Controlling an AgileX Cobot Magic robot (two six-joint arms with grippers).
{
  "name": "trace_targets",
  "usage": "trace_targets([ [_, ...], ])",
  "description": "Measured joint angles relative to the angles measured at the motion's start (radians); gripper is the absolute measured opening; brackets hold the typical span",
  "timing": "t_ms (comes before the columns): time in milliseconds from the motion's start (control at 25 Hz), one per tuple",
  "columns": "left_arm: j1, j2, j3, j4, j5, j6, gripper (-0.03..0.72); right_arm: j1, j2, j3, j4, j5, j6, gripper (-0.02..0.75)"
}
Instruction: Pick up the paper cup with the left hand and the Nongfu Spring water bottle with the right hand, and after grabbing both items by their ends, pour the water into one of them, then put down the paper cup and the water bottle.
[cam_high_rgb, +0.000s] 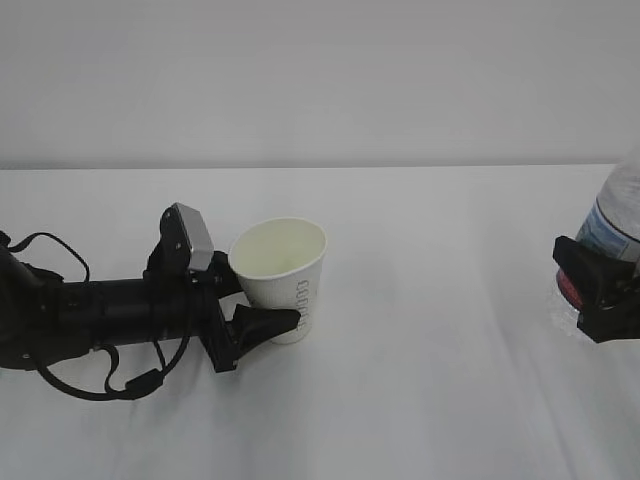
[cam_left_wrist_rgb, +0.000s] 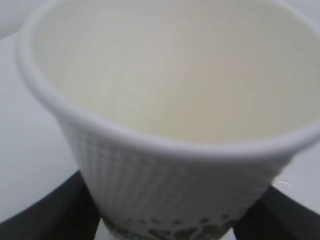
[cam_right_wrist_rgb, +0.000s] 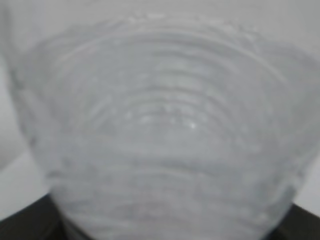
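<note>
The left hand (cam_high_rgb: 262, 305) lies low over the white table (cam_high_rgb: 420, 400), its arm reaching in from the left, with a grey box-shaped module (cam_high_rgb: 190, 238) on top. The paper cup (cam_high_rgb: 282, 278) stands upright between its black fingers (cam_high_rgb: 265, 325), one on the near side of the cup's lower wall and one behind it. In the left wrist view the cup (cam_left_wrist_rgb: 170, 125) fills the frame, a dark finger (cam_left_wrist_rgb: 45, 215) at each lower corner; the jaws stand fairly wide around the cup base, and firm contact cannot be told. The right hand (cam_high_rgb: 600, 295) sits at the right edge, its jaws closed on the Nongfu Spring water bottle (cam_high_rgb: 612, 225) at the label. In the right wrist view the bottle (cam_right_wrist_rgb: 160, 135) is blurred, directly ahead between the fingers (cam_right_wrist_rgb: 25, 220).
</note>
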Motion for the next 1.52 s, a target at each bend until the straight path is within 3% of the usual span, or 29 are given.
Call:
trace_targets([
  [720,0.129,-0.184,0.004,0.324,0.031,-0.255,0.528,0.000,0.000,0.000,0.000,0.000,0.000,0.494],
  [1520,0.129,-0.538,0.257,0.248,0.076,-0.268,0.528,0.000,0.000,0.000,-0.016,0.000,0.000,0.494],
])
